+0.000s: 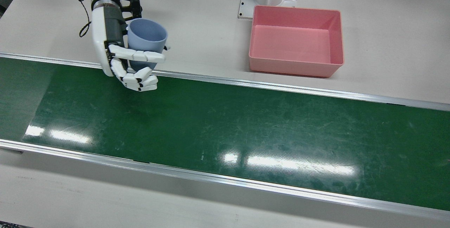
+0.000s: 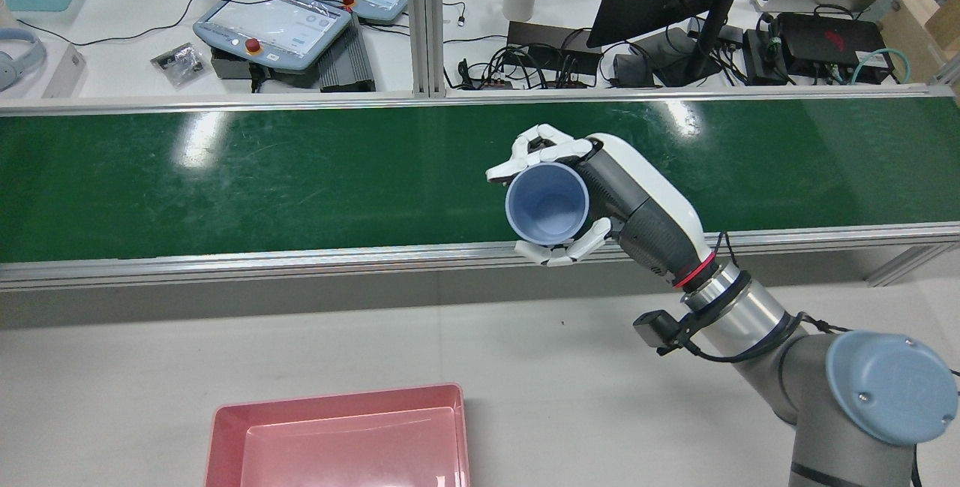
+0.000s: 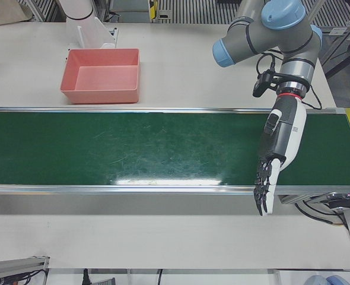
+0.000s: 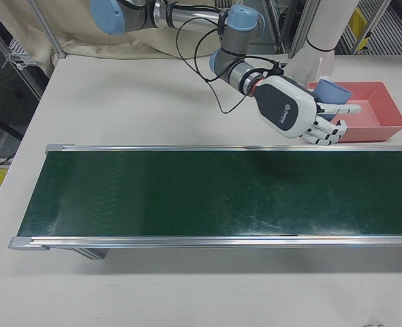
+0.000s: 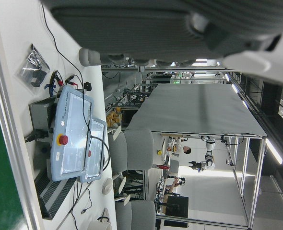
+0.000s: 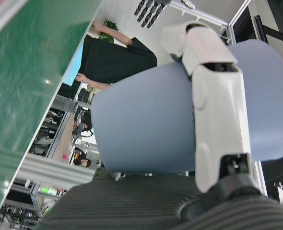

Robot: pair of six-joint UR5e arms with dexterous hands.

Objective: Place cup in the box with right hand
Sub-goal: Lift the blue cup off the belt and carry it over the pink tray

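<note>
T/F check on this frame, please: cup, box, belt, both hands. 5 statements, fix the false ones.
1. The right hand holds the blue cup. True.
2. The cup is already inside the pink box. False: it is held off to the side, over the belt's edge, with bare table between it and the box.
3. The pink box is empty. True.
4. The left hand grips a second cup. False: it holds nothing, its fingers extended over the green belt.
5. The box sits on the green belt. False: it stands on the white table beside the belt.
</note>
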